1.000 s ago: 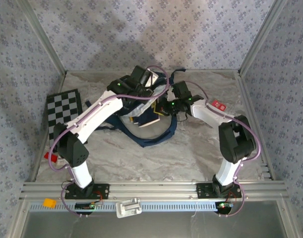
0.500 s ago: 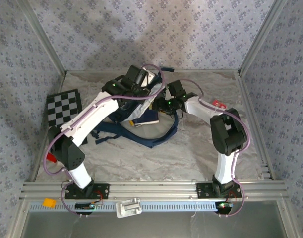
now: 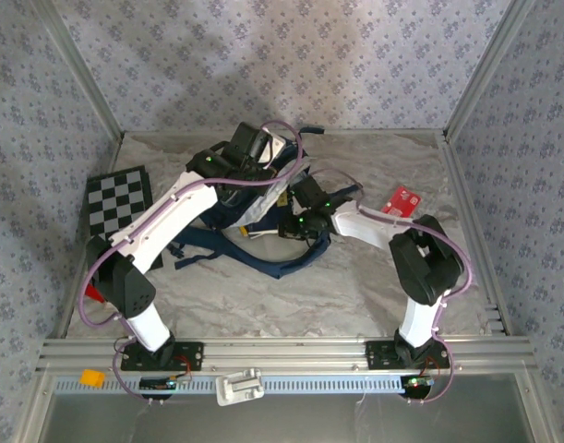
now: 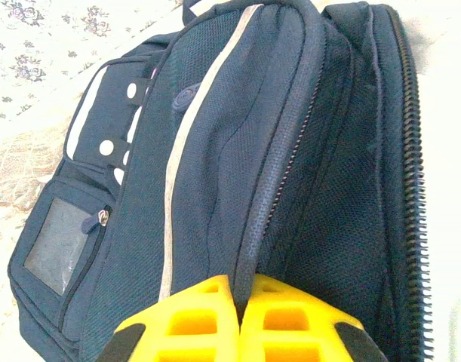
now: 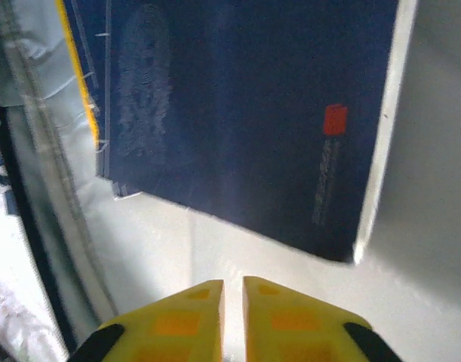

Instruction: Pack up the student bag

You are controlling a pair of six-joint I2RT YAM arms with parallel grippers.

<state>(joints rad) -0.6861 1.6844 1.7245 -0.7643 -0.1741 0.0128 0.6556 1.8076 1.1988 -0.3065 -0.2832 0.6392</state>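
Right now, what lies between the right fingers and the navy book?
A bare stretch of pale surface, seen in the right wrist view; the right fingers are short of the navy book.

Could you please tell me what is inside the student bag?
In the right wrist view, a flat navy book with a small red mark lies inside the student bag on pale lining; whatever lies beneath it is hidden.

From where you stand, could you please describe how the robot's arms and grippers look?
Both the left arm and right arm have white link shells with black joints, a lilac cable looped along each, and small green lights near the wrists. The left gripper and right gripper carry yellow plastic fingers with recessed square pockets.
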